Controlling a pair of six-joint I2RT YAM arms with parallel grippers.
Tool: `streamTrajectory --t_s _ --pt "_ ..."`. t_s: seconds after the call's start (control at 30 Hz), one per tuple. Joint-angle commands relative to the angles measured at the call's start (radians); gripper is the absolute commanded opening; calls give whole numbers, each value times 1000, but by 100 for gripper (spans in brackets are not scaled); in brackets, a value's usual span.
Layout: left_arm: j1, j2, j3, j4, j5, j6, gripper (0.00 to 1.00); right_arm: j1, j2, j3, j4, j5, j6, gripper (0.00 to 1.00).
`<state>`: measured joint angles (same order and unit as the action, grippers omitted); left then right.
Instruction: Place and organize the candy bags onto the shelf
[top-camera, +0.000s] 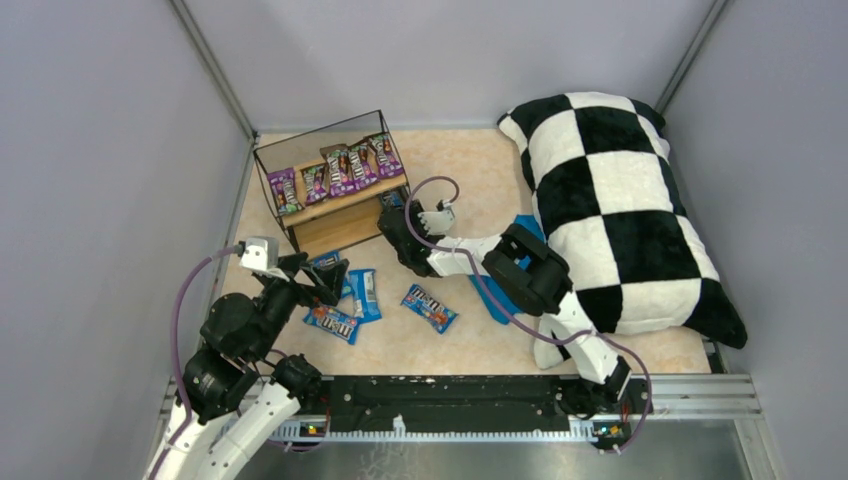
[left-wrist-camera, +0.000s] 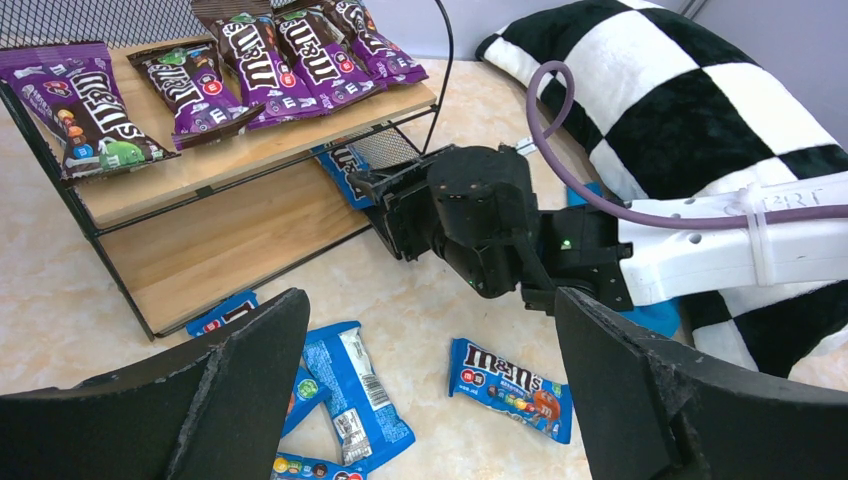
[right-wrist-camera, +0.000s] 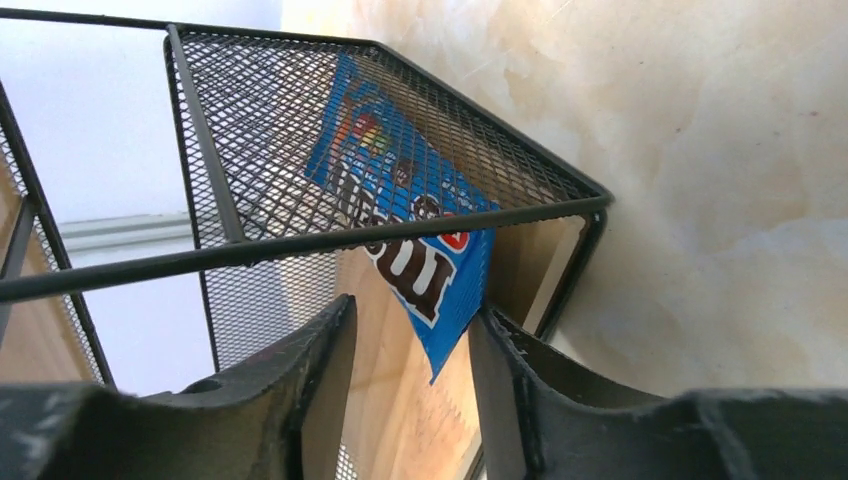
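Note:
The shelf stands at the back left, with several purple candy bags in a row on its top board. My right gripper is at the shelf's right end, by the lower tier. In the right wrist view its jaws stand apart around a corner of a blue candy bag that leans against the wire mesh and touches only the right finger. My left gripper hangs open over several blue bags on the table: one apart, the others overlapping.
A big black-and-white checkered pillow fills the right side, with a blue cloth beside it under the right arm. Grey walls close in the table on three sides. Another blue bag lies at the shelf's front foot.

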<state>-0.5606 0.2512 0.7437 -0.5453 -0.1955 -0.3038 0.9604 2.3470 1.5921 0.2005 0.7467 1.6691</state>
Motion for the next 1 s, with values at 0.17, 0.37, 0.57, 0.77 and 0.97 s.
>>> streamTrajectory --t_s 0.17,0.37,0.57,0.77,0.97 --pt "-1 4 0 27 -14 10 98 8 -212 -272 236 -198 -329 74" --pt "-1 5 3 24 -29 5 98 -1 -459 -547 289 -441 -692 84" --pt "-1 6 2 20 -39 1 99 -11 -706 -670 -74 -712 -1127 90" --pt "0 18 -1 28 -29 3 98 -11 -858 -691 -461 -867 -1218 94" --pt "0 23 5 20 -34 -6 98 -24 -965 -800 -420 -1026 -933 96"
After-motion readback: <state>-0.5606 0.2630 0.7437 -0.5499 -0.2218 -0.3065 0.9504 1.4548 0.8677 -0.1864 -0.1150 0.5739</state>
